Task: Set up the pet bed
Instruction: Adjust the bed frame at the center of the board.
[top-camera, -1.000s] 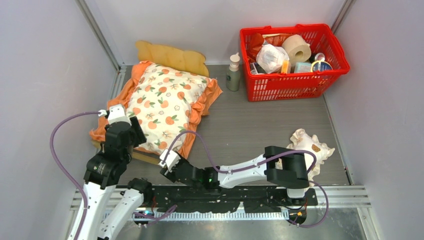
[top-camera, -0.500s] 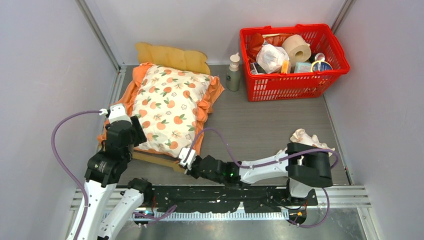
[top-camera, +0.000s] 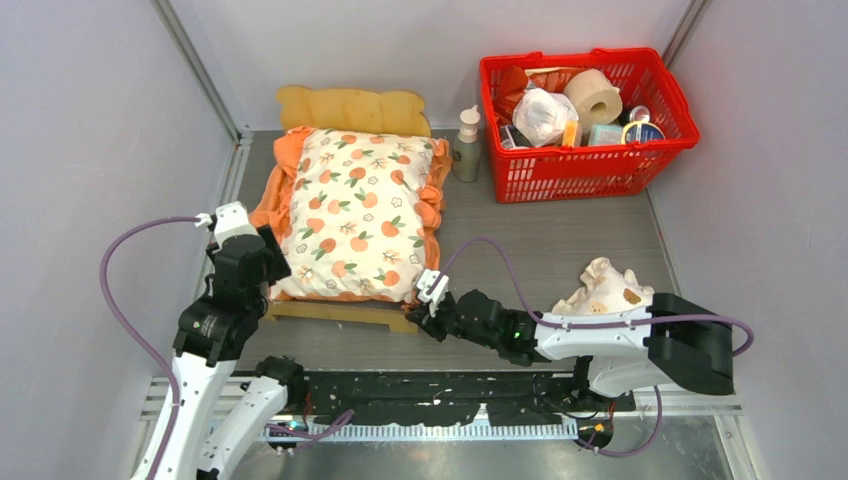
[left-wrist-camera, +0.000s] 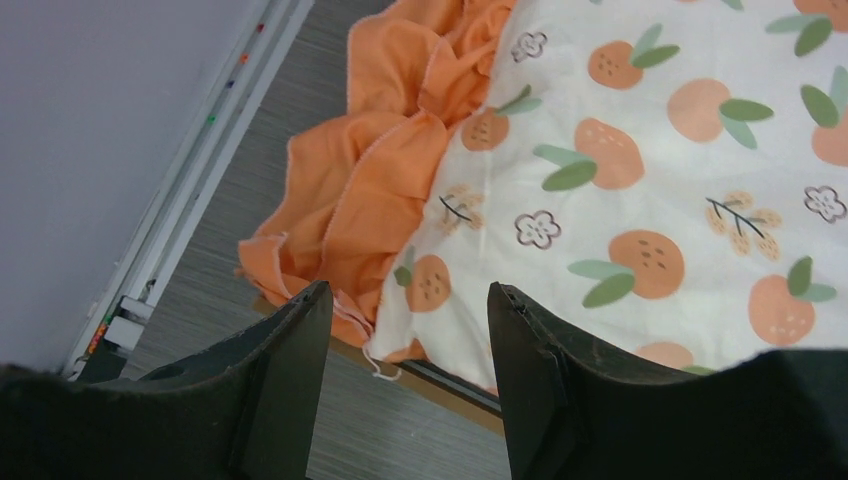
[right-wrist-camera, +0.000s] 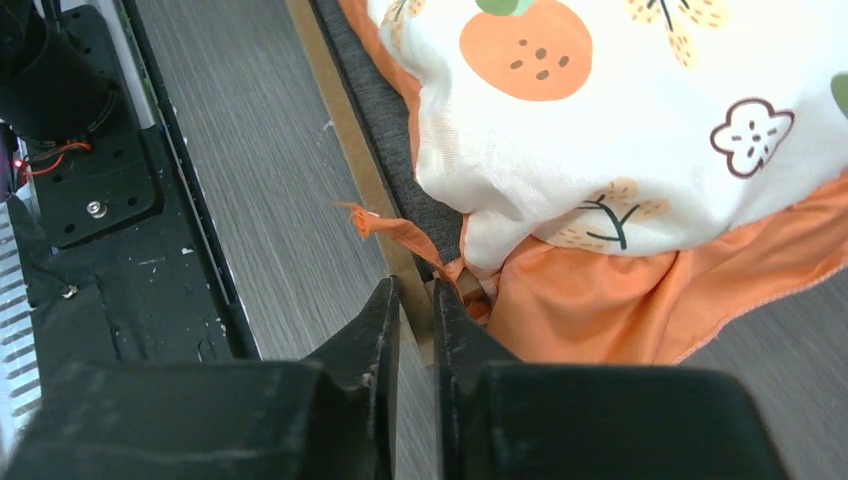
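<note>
The pet bed (top-camera: 335, 312) is a light-wood frame with a wavy headboard at the back, standing left of centre. The cream orange-print cushion (top-camera: 360, 210) lies on it and hides most of its base. My right gripper (top-camera: 428, 300) is shut on the bed's front right corner. In the right wrist view the wooden rail (right-wrist-camera: 345, 130) runs in between the closed jaws of that gripper (right-wrist-camera: 415, 285). My left gripper (top-camera: 264, 264) stands open by the front left corner. The left wrist view shows its gripper (left-wrist-camera: 405, 290) with the cushion's edge (left-wrist-camera: 600, 190) and the bed rail (left-wrist-camera: 455, 395) ahead, gripping nothing.
A red basket (top-camera: 585, 170) full of household items stands at the back right, with a pump bottle (top-camera: 467, 145) to its left. A small cream frilled pillow (top-camera: 605, 290) lies at the front right, beside my right arm. Walls close in on both sides.
The right gripper shut on the bed's front corner and swung rightward, turning the bed and cushion from a slant to square with the table. The left gripper stayed open.
</note>
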